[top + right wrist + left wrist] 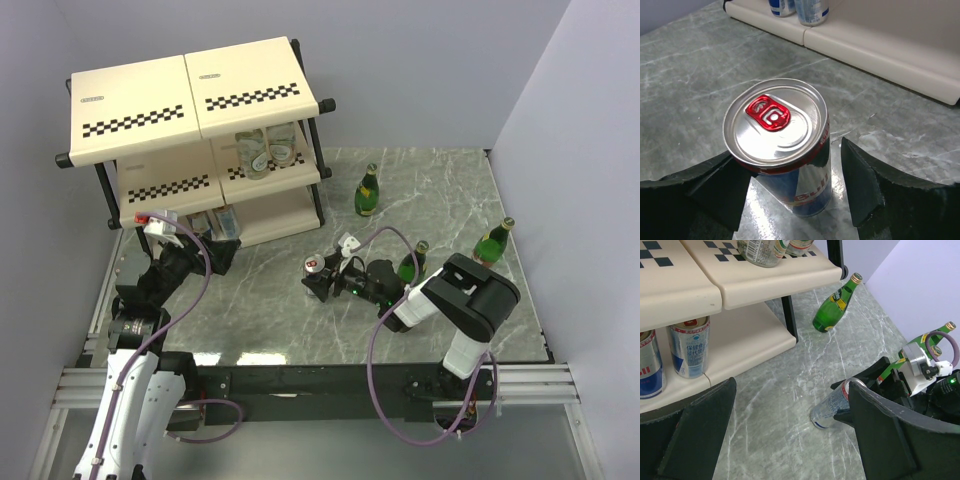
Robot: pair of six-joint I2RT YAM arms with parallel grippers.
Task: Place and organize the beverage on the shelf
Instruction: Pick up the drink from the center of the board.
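- right gripper (794,170) fingers spread around an upright can (775,125) on the table (690,70), not clamped.
- left gripper (790,390) spread wide, empty, near the shelf (140,100).
- three green bottles (410,262) (493,240) (368,190) stand on the table.
- two cans (690,347) on the bottom tier, clear bottles (265,150) on the middle tier.

bright even overhead light, soft shadows; glare on can (785,135) top and table (890,137); wrist-view edges blurred.
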